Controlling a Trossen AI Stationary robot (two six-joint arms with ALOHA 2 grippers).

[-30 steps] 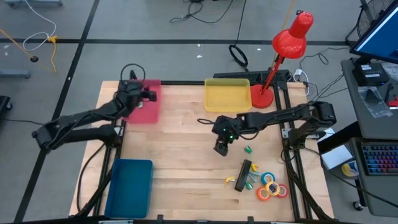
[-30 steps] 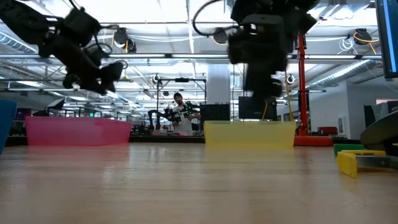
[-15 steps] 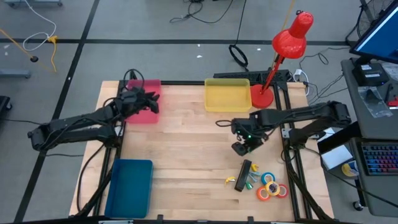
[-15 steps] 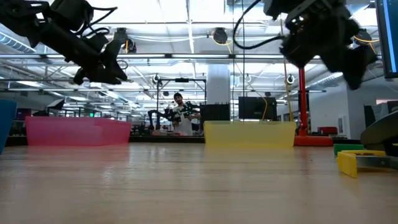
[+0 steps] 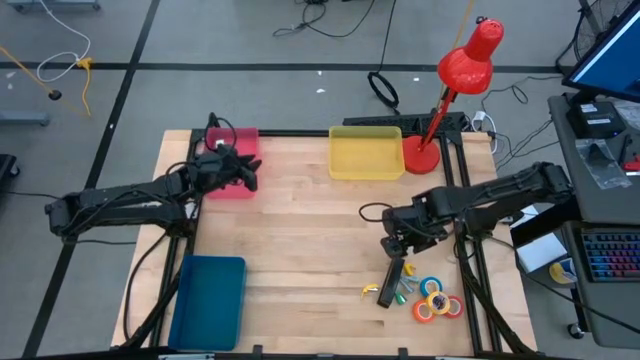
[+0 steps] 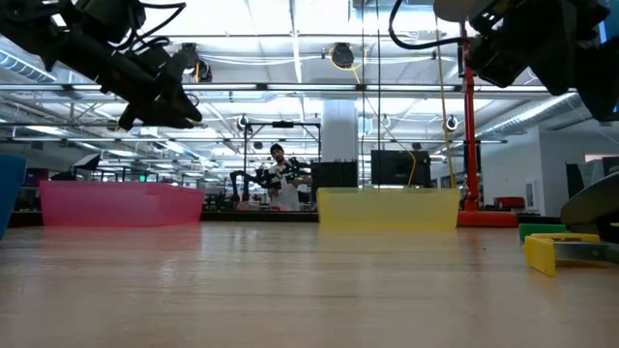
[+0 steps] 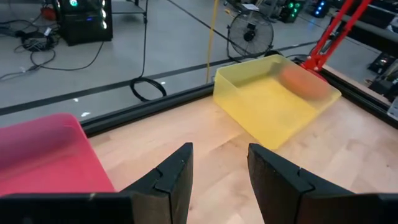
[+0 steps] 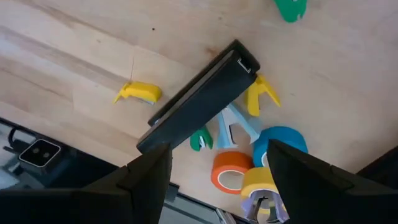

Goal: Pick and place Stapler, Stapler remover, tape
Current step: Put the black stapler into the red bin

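The black stapler (image 5: 394, 282) (image 8: 199, 102) lies flat on the wooden table near the right front. Small yellow (image 8: 138, 93), green (image 8: 200, 140) and pale blue (image 8: 239, 127) stapler removers lie around it. The tape rolls (image 5: 437, 300), blue (image 8: 280, 142), orange (image 8: 229, 172) and yellow (image 8: 261, 184), lie flat in a cluster just right of it. My right gripper (image 5: 393, 247) (image 8: 217, 180) hangs open above the stapler, pointing steeply down, touching nothing. My left gripper (image 5: 250, 172) (image 7: 221, 180) is open and empty in the air beside the pink tray (image 5: 232, 160), facing the yellow tray (image 7: 273, 99).
The yellow tray (image 5: 365, 153) stands at the far middle, the pink tray at the far left and a blue tray (image 5: 208, 300) at the near left. A red desk lamp (image 5: 455, 80) stands by the yellow tray's right. Bare wood lies in the table's middle.
My right gripper has gone toward the table's right and near edges, rising a little and rolling about its own axis, and now hangs over the stapler. My left gripper has moved a little to the right, staying close to the pink tray's right edge, turning to face the yellow tray.
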